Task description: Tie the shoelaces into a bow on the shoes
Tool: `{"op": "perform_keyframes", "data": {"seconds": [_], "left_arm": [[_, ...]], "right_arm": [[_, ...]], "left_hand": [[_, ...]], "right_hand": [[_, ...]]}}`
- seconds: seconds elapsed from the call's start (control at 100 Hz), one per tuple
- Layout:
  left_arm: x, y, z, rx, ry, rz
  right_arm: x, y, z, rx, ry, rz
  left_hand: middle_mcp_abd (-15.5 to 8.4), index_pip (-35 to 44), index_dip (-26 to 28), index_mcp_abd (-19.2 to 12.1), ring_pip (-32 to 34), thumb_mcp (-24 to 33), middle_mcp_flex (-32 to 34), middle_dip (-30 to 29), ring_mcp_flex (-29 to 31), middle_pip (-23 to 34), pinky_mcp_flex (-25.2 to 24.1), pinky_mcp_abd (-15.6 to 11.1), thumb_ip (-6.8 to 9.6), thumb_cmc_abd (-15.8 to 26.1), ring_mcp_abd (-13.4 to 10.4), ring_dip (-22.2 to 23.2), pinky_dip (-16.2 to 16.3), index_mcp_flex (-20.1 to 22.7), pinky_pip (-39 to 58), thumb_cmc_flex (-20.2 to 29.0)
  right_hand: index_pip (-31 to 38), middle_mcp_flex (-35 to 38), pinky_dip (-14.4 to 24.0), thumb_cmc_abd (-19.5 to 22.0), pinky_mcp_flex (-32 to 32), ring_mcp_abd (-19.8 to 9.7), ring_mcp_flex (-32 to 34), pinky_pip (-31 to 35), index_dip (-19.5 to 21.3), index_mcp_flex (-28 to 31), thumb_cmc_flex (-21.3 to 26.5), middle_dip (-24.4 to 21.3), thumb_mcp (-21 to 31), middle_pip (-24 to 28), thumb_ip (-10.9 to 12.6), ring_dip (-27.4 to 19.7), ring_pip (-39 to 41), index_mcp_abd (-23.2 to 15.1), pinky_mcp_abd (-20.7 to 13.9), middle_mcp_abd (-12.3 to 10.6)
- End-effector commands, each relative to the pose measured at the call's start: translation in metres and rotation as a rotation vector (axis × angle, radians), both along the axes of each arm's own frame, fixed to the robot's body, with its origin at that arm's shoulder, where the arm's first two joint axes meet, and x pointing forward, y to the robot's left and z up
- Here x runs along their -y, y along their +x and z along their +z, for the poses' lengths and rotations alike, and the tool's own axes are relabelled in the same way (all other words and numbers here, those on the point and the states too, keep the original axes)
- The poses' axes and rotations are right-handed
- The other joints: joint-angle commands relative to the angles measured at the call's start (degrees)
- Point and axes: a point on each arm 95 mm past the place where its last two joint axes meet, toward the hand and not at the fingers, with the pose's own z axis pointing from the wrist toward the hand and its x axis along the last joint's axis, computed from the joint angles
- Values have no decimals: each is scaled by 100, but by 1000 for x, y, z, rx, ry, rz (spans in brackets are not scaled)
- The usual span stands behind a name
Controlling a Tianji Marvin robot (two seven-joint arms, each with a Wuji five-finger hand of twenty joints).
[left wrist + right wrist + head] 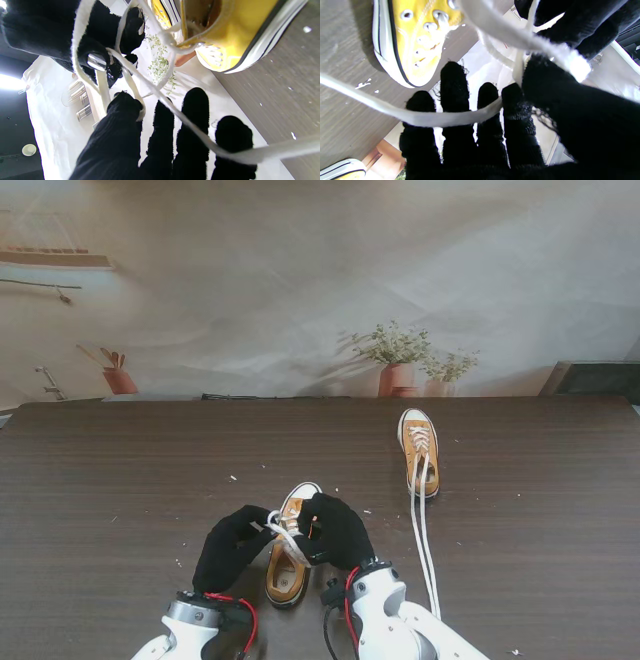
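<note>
Both hands (290,545) at near shoe's laces (285,535)

Near shoe (290,555): midsection hidden beneath both gloved hands. Lace crossings between the fingers cannot be resolved. Far shoe's laces (428,555) run behind the right arm (420,635), ends unseen.

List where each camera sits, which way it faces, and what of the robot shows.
Stand: above the shoulders, looking down at the table; both arms, left hand, right hand.
Left wrist: along the left hand's fingers toward the near shoe.
Right wrist: along the right hand's fingers.
All three views share the near shoe and its white lace.
</note>
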Motion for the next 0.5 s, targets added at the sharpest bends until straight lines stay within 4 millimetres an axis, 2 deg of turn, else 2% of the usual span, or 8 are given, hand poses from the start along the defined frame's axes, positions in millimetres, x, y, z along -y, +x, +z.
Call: {"op": "perform_keyframes", "data": {"seconds": [0.0, 0.13, 0.22, 0.4, 0.43, 0.49], "left_arm": [[1, -1, 1, -8, 11, -6], [-3, -3, -2, -28, 28, 6], [-8, -5, -7, -51, 45, 28], [-17, -5, -18, -95, 52, 78], [-18, -4, -19, -101, 48, 82], [-19, -1, -20, -109, 45, 92]], "right_arm": [[1, -4, -1, -18, -8, 14], [3, -7, -3, -23, -18, 14], [5, -8, -5, -30, -30, 9], [9, -5, -13, -48, -50, -19], [10, -4, -14, -48, -53, -25], [10, -2, -16, -47, -62, -39]], "left_hand": [[-14, -27, -128, -199, -99, -181, 50, -118, -142, -122, -22, 280, 79, -10, -1, 190, 131, 192, 8, 122], [-12, -82, -238, -253, -110, -157, 87, -154, -140, -163, -34, 265, 84, -69, 11, 189, 135, 284, -1, 103], [-3, -212, -412, -336, -133, -82, 200, -253, -139, -273, -63, 242, 97, -189, 27, 187, 135, 508, -23, 52], [67, -661, -947, -520, -198, 214, 424, -378, -81, -365, -82, 300, 112, -622, 100, 172, 152, 1271, -55, -182], [72, -716, -1079, -546, -209, 558, 452, -482, -71, -344, -80, 317, 19, -747, 121, 174, 167, 1391, -63, -374], [68, -803, -1271, -569, -228, 667, 450, -521, -77, -347, -102, 335, 3, -859, 135, 171, 170, 1590, -84, -481]], "right_hand": [[150, -66, -53, -129, -29, -146, 85, -60, 273, 235, 72, -66, 763, 47, 266, 83, -99, -171, -128, -7], [37, -165, -87, -131, -120, -150, -17, -118, 269, 310, 57, -52, 763, 15, 269, 70, -172, -280, -135, 18], [-117, -217, -111, -156, -177, -145, -80, -155, 283, 421, 74, -39, 763, -22, 259, 64, -235, -388, -135, 25], [-413, -219, -128, -213, -188, -135, -92, -155, 318, 611, 113, -24, 763, -52, 227, 74, -275, -541, -142, 38], [-478, -200, -129, -241, -180, -134, -88, -146, 311, 664, 118, -28, 763, -65, 239, 76, -278, -581, -139, 55], [-576, -185, -136, -292, -173, -123, -82, -141, 301, 761, 124, -25, 763, -77, 276, 75, -288, -654, -136, 51]]}}
